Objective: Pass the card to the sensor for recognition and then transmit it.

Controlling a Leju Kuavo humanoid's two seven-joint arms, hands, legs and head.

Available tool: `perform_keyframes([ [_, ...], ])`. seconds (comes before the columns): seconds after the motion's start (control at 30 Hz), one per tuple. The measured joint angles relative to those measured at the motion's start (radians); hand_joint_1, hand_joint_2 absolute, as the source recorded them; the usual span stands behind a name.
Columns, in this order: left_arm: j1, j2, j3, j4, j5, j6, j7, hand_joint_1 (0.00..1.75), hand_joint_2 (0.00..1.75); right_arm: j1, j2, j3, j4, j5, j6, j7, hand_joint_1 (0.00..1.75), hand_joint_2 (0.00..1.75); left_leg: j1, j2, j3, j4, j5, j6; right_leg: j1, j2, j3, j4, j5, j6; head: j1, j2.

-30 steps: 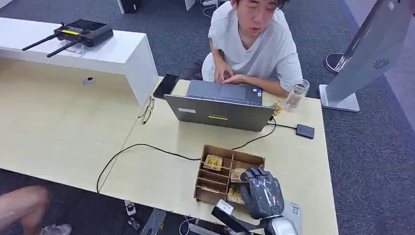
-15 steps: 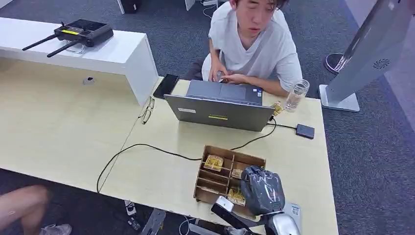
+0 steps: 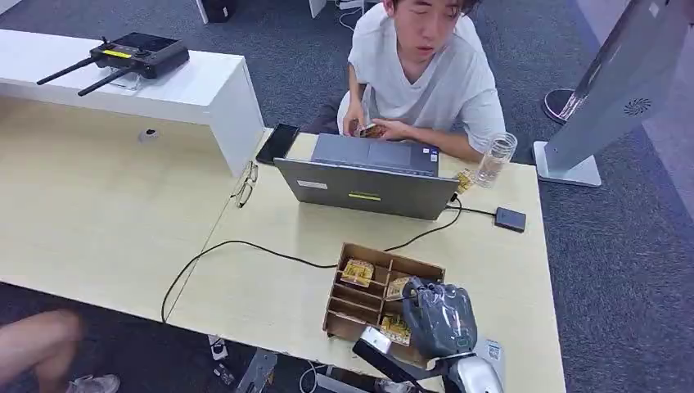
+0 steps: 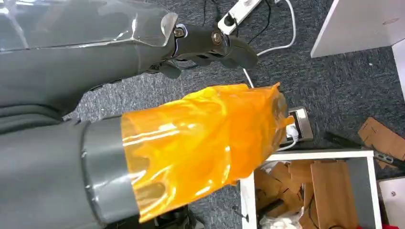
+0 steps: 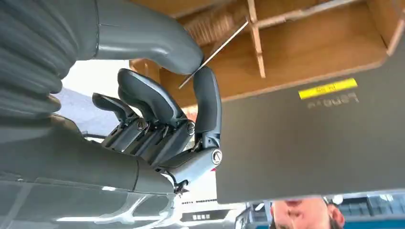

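Note:
A brown cardboard box (image 3: 391,256) with several compartments of cards (image 3: 357,271) stands near the table's front edge. My right hand (image 3: 440,318) hovers over its right side. In the right wrist view this hand (image 5: 157,109) pinches a thin card (image 5: 217,47), seen edge-on, between thumb and a finger, just off the box (image 5: 296,52). The small dark sensor (image 3: 510,219) lies at the right of the table, wired to the laptop (image 3: 368,188). My left hand (image 4: 191,138), its thumb wrapped in orange film, hangs over the floor and holds nothing, fingers (image 4: 210,40) apart from the thumb.
A person (image 3: 425,74) sits behind the laptop, holding a small thing in both hands. A clear glass (image 3: 496,159), a phone (image 3: 277,142) and glasses (image 3: 244,187) lie on the table (image 3: 270,303). A black cable (image 3: 229,244) crosses it. A white stand (image 3: 606,98) rises at the right.
My right hand has drawn slightly back toward the table's front edge and its fingers have closed in. The person now holds something small.

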Motion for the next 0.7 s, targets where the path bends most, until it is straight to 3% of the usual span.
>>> perform_keyframes([
  [0.7,0.001,-0.003,0.0,0.0,0.033,0.014,-0.011,0.0,0.0,0.029,-0.011,-0.028,-0.184,-0.016,-0.07,-0.029,1.75,1.75,0.0,0.0,0.0,0.0,0.0,0.0,0.0,0.0,0.0,0.0,0.0,0.0,0.0,0.0],
])
